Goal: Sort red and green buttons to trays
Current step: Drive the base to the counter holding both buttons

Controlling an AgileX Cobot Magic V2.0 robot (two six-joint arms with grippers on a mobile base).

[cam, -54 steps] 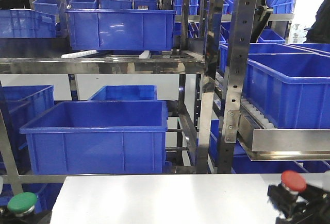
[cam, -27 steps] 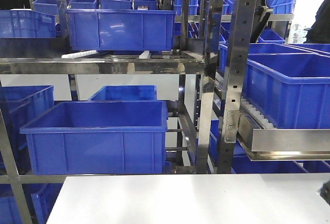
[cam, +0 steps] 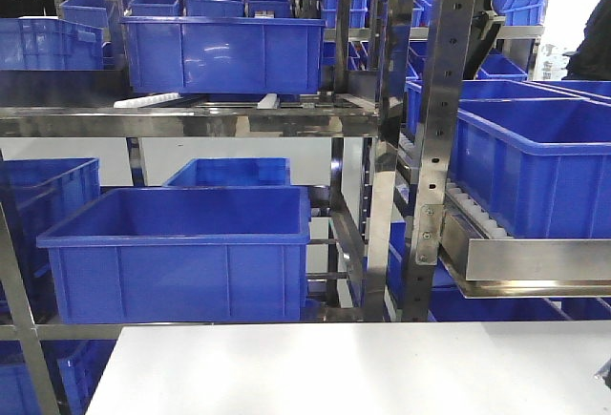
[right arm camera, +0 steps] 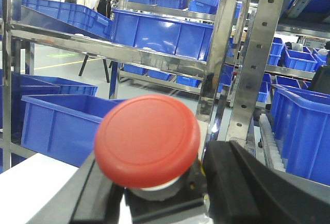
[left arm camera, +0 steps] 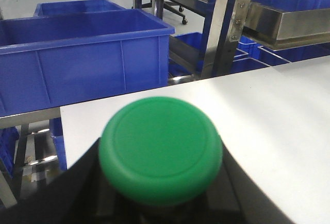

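Jaws clenched on both sides: the left gripper grasps the green button near the table's left edge; the right gripper grasps the red button. We see no trays; we advise a firm grip and locating each matching tray first.

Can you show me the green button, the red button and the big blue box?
green button (left arm camera: pixel 161 149): left wrist view, middle of its round cap.
red button (right arm camera: pixel 148 139): right wrist view, middle of its round cap.
big blue crate (cam: pixel 181 272): front view, its front wall.

Front camera faces shelving across the table; wrist cameras, close behind their buttons, share both.
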